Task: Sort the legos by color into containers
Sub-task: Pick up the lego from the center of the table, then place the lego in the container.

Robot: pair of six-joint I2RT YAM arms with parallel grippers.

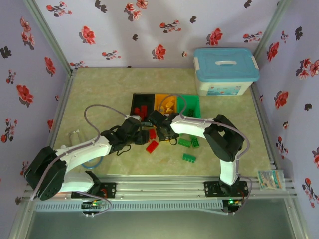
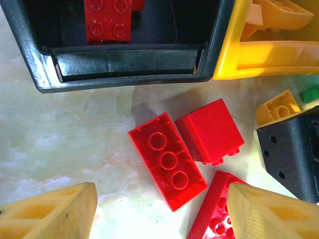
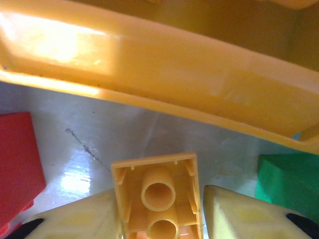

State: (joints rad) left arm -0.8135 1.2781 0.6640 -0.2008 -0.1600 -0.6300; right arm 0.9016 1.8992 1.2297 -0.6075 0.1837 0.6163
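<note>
The black bin [image 1: 135, 102], the orange bin [image 1: 160, 99] and the green bin [image 1: 193, 99] stand side by side at the back centre. My left gripper [image 2: 159, 214] is open just in front of the black bin [image 2: 124, 59], above three loose red bricks; the middle one [image 2: 168, 160] lies studs down. More red bricks lie inside the black bin. My right gripper [image 3: 159, 219] is shut on an upside-down orange-yellow brick [image 3: 157, 194], low over the table and close to the orange bin's wall [image 3: 164, 64]. Green bricks [image 1: 189, 158] lie near the right arm.
A large white tub with a light-blue lid [image 1: 227, 69] stands at the back right. Both wrists crowd together in front of the bins. A grey cable [image 1: 75, 133] loops at the left, and a small packet [image 1: 271, 178] lies on the right rail.
</note>
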